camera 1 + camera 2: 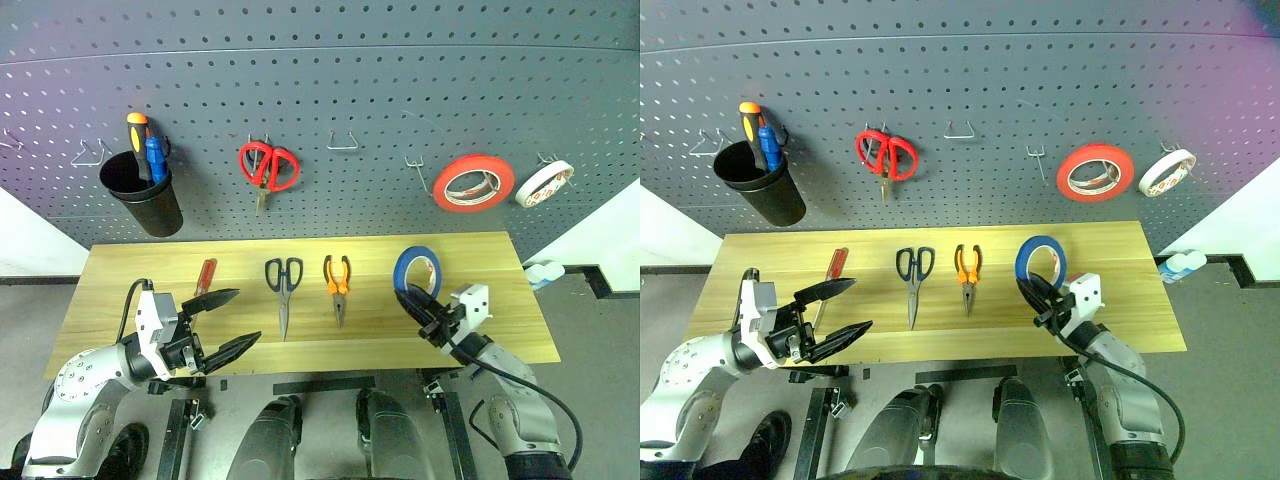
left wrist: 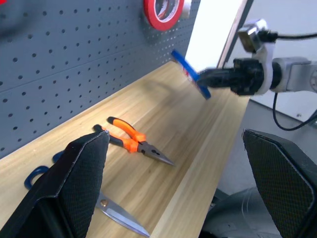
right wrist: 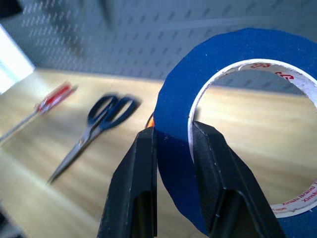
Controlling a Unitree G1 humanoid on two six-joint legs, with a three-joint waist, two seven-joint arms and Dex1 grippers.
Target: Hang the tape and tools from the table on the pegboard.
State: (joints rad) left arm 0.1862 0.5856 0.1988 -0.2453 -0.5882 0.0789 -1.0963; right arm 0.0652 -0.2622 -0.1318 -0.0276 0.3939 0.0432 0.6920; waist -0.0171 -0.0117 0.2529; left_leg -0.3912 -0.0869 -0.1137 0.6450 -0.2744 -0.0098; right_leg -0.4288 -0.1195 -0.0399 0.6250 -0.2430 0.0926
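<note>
Right gripper [image 1: 413,303]: clamped on the wall of the blue tape [image 1: 417,268], one finger inside the ring and one outside, holding the roll upright above the table's right part.
Left gripper [image 1: 228,322]: fingers spread wide, nothing between them, level over the table's near left edge.
Right wrist view: the two fingers [image 3: 136,183] pinch the blue wall beside the pale core, with red print on the core's inside.
Left wrist view: the roll shows edge-on, off the wood.
Table [image 1: 480,250]: light wood; on it lie the screwdriver [image 1: 204,276], dark-looped scissors [image 1: 283,283] and pliers [image 1: 337,280] in a row, apart from one another.
Pegboard [image 1: 340,70]: grey, behind the table.
On its hooks: black cup [image 1: 145,198], red scissors [image 1: 268,166], red-orange roll [image 1: 472,183], white roll [image 1: 543,184].
</note>
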